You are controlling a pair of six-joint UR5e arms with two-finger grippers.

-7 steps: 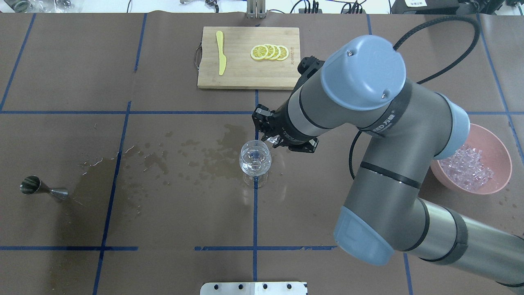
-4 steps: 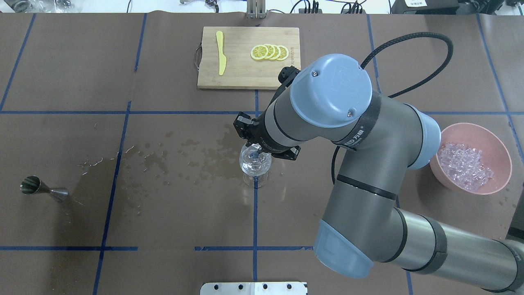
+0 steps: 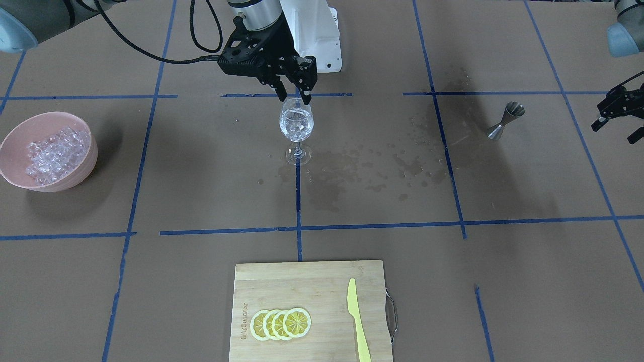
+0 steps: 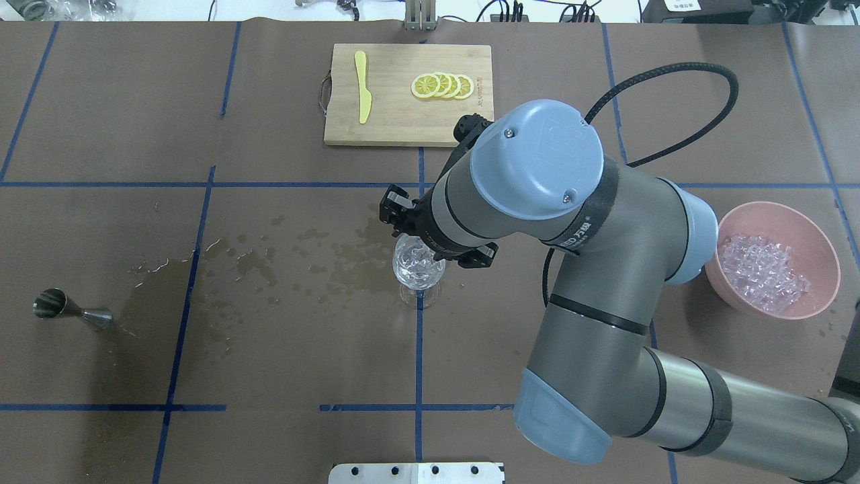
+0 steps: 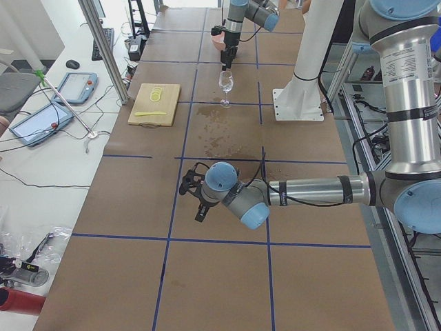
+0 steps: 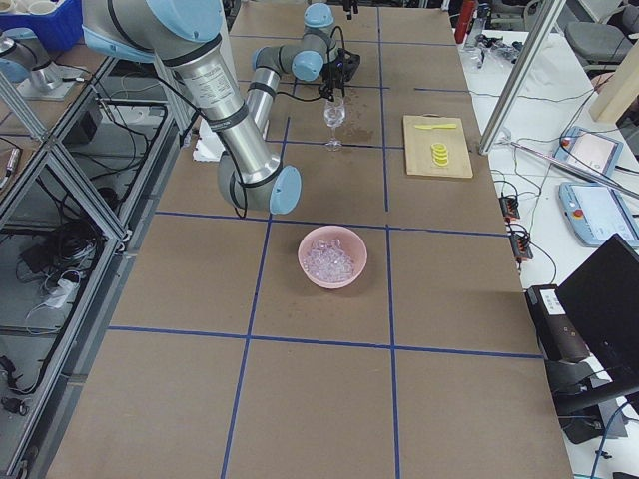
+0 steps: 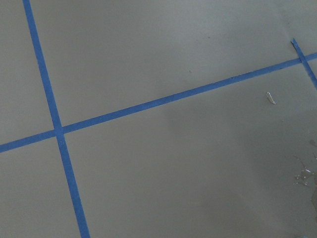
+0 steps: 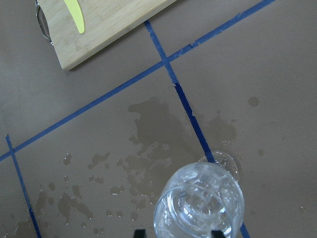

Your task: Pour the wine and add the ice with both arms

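Note:
A clear stemmed glass (image 3: 297, 124) stands at the table's middle, also in the overhead view (image 4: 418, 265). It holds glinting ice cubes; I cannot make out the wine in it. My right gripper (image 3: 294, 98) hangs just above the glass rim, open and empty. In the right wrist view its fingertips (image 8: 140, 232) stand on either side of the glass (image 8: 198, 203). The ice (image 4: 762, 272) is heaped in a pink bowl (image 4: 772, 210) at the right. My left gripper (image 3: 615, 119) hovers open and empty beyond the steel jigger (image 3: 505, 118).
The jigger (image 4: 70, 308) stands upright at the left. A wooden board (image 4: 403, 124) at the far edge holds lemon slices (image 4: 443, 86) and a yellow knife (image 4: 363, 87). Dark wet stains (image 4: 322, 259) spread on the brown paper left of the glass.
My right arm shifted slightly left and brought the gripper more squarely over the glass. A clear cube seen at its fingers earlier is gone and the glass looks fuller of ice.

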